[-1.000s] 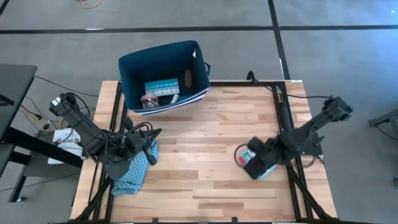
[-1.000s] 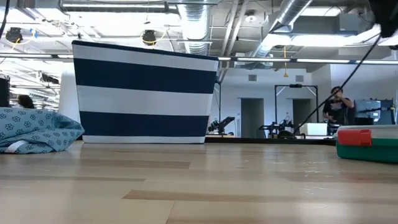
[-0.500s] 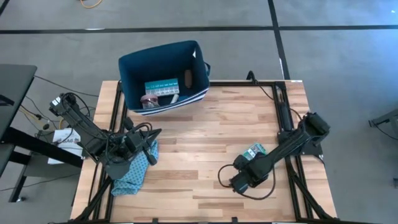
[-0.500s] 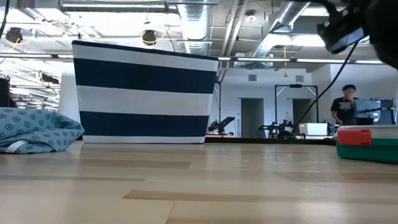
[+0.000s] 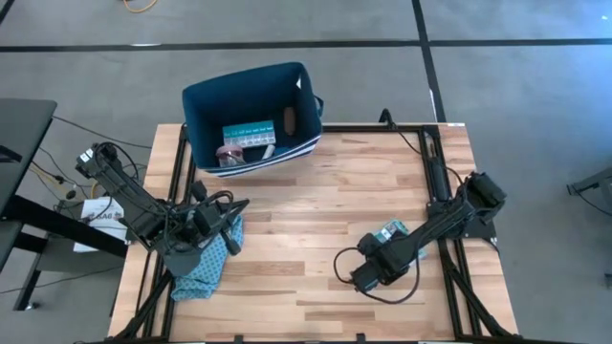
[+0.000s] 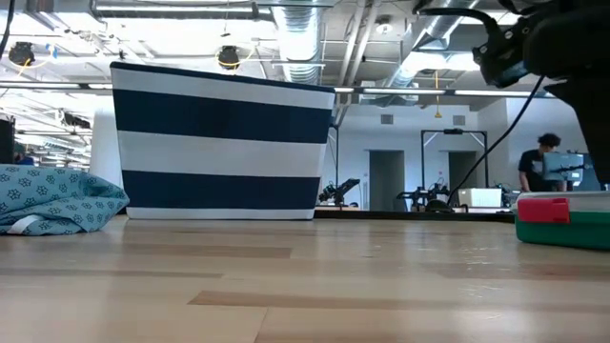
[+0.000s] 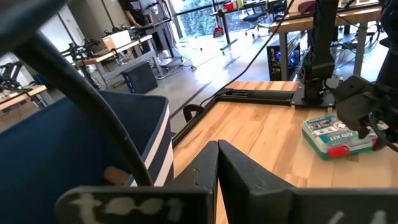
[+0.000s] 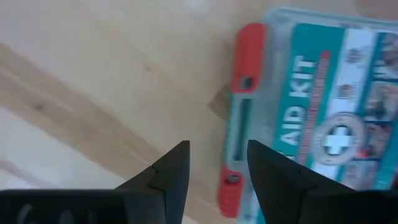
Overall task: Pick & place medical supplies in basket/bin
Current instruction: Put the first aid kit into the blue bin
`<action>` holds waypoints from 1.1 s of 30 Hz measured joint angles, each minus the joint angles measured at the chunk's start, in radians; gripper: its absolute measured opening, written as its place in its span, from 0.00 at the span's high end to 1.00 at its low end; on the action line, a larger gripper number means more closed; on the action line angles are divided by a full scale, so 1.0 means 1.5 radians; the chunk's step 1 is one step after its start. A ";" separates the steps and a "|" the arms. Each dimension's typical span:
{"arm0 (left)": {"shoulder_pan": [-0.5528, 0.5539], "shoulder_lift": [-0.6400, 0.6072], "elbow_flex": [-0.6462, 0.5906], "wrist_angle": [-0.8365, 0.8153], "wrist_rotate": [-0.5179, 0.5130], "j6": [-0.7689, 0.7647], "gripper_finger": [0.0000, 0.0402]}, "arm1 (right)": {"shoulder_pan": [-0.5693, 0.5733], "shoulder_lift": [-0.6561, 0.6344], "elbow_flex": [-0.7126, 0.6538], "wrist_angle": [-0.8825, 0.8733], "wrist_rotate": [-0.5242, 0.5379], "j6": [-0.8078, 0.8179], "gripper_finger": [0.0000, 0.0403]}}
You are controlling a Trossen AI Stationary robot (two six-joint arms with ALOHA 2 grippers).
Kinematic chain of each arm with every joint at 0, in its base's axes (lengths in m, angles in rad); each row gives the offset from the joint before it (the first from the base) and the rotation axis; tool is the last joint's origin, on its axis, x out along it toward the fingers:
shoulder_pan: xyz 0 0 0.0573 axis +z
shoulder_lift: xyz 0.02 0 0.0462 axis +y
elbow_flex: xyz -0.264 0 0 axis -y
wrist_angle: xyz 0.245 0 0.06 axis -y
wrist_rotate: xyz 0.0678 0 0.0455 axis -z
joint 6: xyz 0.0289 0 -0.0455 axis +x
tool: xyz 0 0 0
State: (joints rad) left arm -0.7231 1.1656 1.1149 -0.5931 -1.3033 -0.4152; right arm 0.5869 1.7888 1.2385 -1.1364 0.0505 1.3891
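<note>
Just ahead of the right gripper's (image 8: 214,163) tips lies the kit (image 8: 314,118), a flat teal, red and white box, flat on the table (image 5: 316,205). Its red edge sits a little beyond the fingers (image 8: 171,171), which stand slightly parted with bare wood showing in the gap and nothing between them. From above, that gripper (image 5: 363,278) hangs near the table's front right part, with the kit (image 5: 390,232) just beside the arm, toward the table's back.

Beyond the left gripper's (image 7: 217,146) tips, which are pressed together, wood runs out to the kit (image 7: 339,134) far across the table. To one side of those fingers (image 7: 242,171) stands the bin (image 7: 81,146), near but apart. From above, the left gripper (image 5: 232,218) rests over the cloth (image 5: 203,265) at the table's left edge.

Inside the bin (image 5: 196,124), at the table's back left corner, lie the pill organiser (image 5: 248,136), a pink-lidded jar (image 5: 229,152) and a brown block (image 5: 290,121). Level across the table, the bin (image 6: 221,143) shows navy and white stripes, the cloth (image 6: 52,197) beside it and the kit (image 6: 564,217) well apart.
</note>
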 joint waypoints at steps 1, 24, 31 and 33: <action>0.000 0.000 0.000 0.000 0.000 0.000 1.00 | 0.000 0.000 0.000 0.008 0.000 0.000 0.62; 0.000 0.000 0.000 -0.068 0.016 -0.095 1.00 | 0.005 0.043 0.000 -0.004 -0.011 -0.024 0.62; 0.000 0.000 0.000 -0.068 0.016 -0.097 1.00 | 0.016 0.043 0.000 -0.002 -0.013 -0.020 0.62; 0.000 0.000 0.000 -0.068 0.016 -0.097 1.00 | 0.021 0.043 0.000 -0.001 -0.013 -0.019 0.62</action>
State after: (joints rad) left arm -0.7231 1.1652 1.1145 -0.6949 -1.2788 -0.5613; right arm 0.6187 1.8530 1.2385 -1.1373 0.0308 1.3611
